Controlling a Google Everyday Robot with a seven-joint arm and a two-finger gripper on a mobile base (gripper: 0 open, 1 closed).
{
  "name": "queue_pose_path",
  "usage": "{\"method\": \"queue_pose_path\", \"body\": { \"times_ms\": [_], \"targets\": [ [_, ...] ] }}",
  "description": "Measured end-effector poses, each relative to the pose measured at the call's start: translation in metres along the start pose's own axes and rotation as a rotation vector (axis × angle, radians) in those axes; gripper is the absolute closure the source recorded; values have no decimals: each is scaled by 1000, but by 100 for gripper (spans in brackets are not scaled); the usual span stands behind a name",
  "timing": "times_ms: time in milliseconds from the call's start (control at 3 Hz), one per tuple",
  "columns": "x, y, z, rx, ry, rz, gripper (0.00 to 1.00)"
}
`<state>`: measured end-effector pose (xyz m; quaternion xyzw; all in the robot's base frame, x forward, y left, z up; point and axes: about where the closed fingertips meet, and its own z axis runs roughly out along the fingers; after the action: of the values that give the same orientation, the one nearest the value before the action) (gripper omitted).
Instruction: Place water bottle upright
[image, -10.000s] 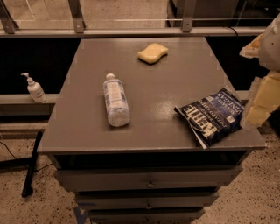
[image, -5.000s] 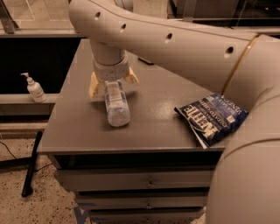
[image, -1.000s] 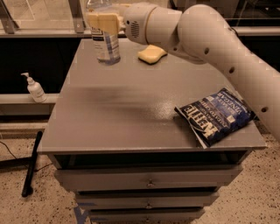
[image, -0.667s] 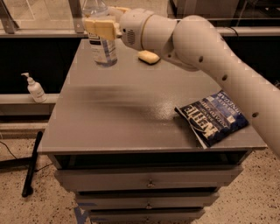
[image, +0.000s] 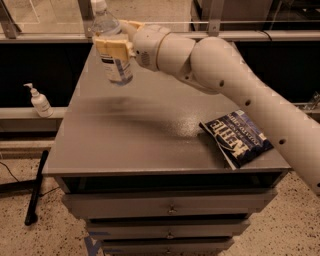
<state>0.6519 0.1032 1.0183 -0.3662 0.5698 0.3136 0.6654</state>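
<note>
Office-like workspace: a grey desk (image: 130, 140) with drawers (image: 170, 205) lies beneath the pincer (image: 116, 44), which grips the water bottle (image: 119, 70); a sanitizer dispenser (image: 39, 101) stands to its lower left.

We see a grey flat-topped bench (image: 125, 145) with drawers on a speckled terrazzo floor (image: 20, 240). Behind it a pale metal rail (image: 50, 36) runs along glass panels; a small white pump-dispenser bottle (image: 39, 101) stands on the left ledge. The tool (image: 117, 47), clasping the clear plastic water bottle (image: 119, 72), hangs over the bench's far left corner.
</note>
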Motion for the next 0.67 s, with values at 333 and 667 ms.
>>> {"method": "queue_pose_path", "body": {
  "times_ms": [333, 667],
  "targets": [
    [18, 7, 12, -7, -37, 10, 100],
    [30, 11, 18, -14, -48, 23, 100]
  ]
}}
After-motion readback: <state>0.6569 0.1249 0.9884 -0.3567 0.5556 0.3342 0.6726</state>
